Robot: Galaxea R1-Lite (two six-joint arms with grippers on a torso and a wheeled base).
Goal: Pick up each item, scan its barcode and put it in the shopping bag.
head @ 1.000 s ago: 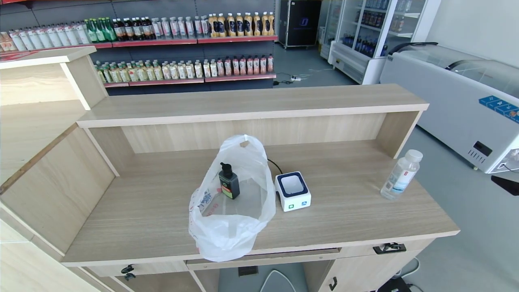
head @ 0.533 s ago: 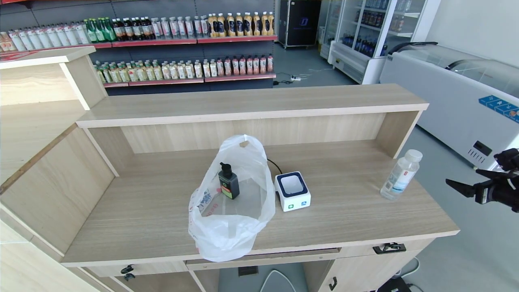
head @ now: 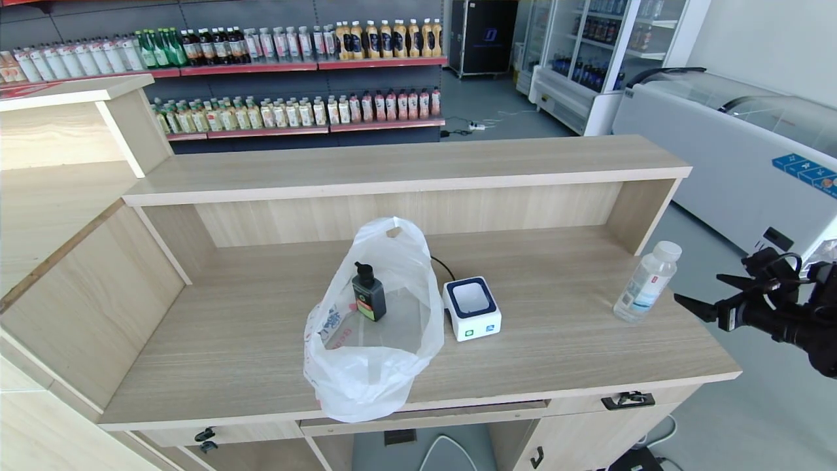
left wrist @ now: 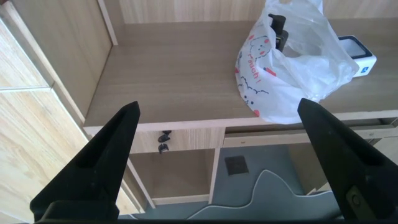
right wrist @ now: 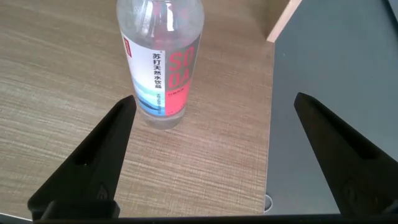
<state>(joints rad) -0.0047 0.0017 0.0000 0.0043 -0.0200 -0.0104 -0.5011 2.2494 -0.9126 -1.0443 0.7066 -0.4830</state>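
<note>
A clear water bottle (head: 644, 282) with a white cap stands upright near the right end of the wooden counter (head: 556, 340). My right gripper (head: 701, 290) hangs open just off the counter's right edge, a short way from the bottle and level with its lower half. In the right wrist view the bottle (right wrist: 160, 62) stands ahead of the open right gripper (right wrist: 214, 102). A white shopping bag (head: 373, 333) sits mid-counter with a dark pump bottle (head: 368, 293) upright inside. Beside it is the white scanner (head: 471, 307). My left gripper (left wrist: 217, 107) is open, high in front of the counter, with the bag (left wrist: 292, 62) beyond it.
A raised ledge (head: 405, 167) runs along the counter's back, with side walls at both ends. A black cable (head: 444, 265) runs behind the scanner. Drawer handles (head: 628, 399) sit under the front edge. A chest freezer (head: 739, 150) stands to the right.
My right gripper has come in from the right edge and moved left toward the water bottle. The bag, pump bottle, scanner and water bottle have stayed put.
</note>
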